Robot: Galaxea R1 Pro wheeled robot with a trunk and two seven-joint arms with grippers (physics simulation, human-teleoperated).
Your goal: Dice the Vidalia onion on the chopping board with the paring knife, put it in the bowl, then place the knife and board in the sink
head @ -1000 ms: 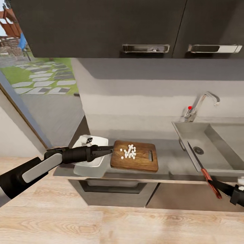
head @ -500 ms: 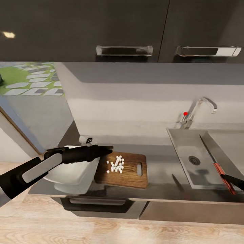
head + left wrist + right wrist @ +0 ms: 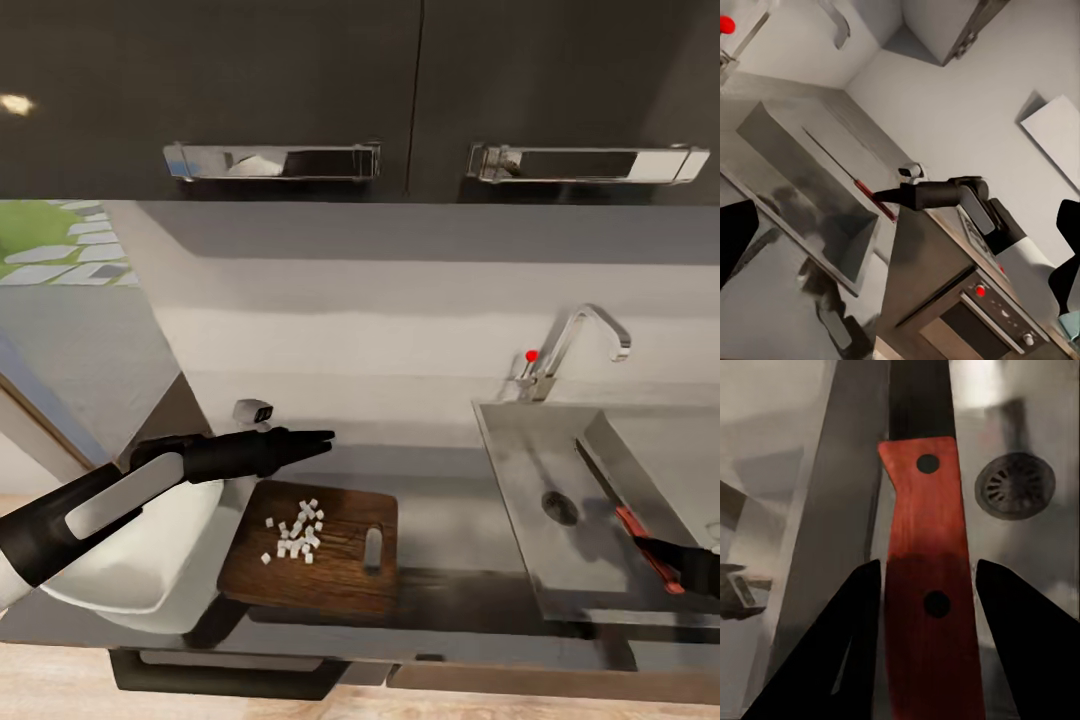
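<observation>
The paring knife (image 3: pixel 628 520) hangs over the sink (image 3: pixel 520 500), its red handle (image 3: pixel 924 555) clamped between the fingers (image 3: pixel 859 645) of my right gripper (image 3: pixel 685 565), which is shut on it. The dark blade points into the basin, near the drain (image 3: pixel 1015 485). The chopping board (image 3: pixel 340 575) lies on the countertop (image 3: pixel 450 520) with diced onion (image 3: pixel 296 531) piled on it. The white bowl (image 3: pixel 120 565) stands just left of the board. My left gripper (image 3: pixel 322 438) hovers above the board's far left corner, open and empty.
A chrome tap (image 3: pixel 570 345) with a red dot rises behind the sink. Dark wall cabinets (image 3: pixel 300 90) hang overhead. An oven front (image 3: pixel 982 319) shows in the left wrist view. A small white camera (image 3: pixel 252 410) sits on my left arm.
The camera has moved in and the whole picture has shifted left and down. My right gripper has carried the knife from the counter's front edge to over the sink basin.
</observation>
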